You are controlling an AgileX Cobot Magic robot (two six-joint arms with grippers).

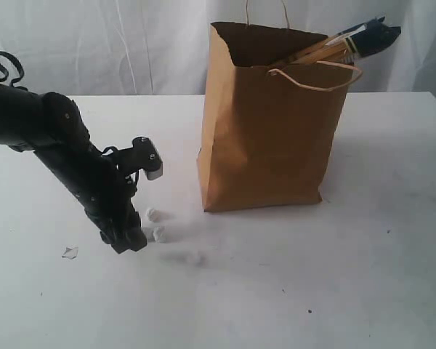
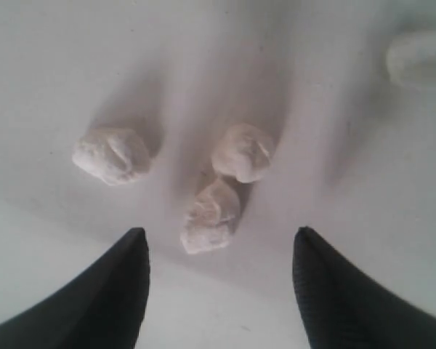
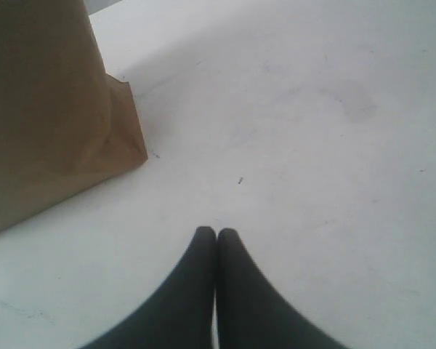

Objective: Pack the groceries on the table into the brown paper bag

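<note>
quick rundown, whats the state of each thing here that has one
brown paper bag: upright on the table, top open
long dark noodle packet: in the bag, tilted, end poking out over the rim
left tool: open, empty, low over the small white lumps
small white lumps: loose on the table, two look touching, none gripped
right tool: shut, empty, near the bag's bottom corner

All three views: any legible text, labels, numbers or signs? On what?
No text can be read in any view.
brown paper bag: plain, no print.
long dark noodle packet sticking out of its top: markings too small and blurred to read.
table, small white lumps: no writing.
</note>
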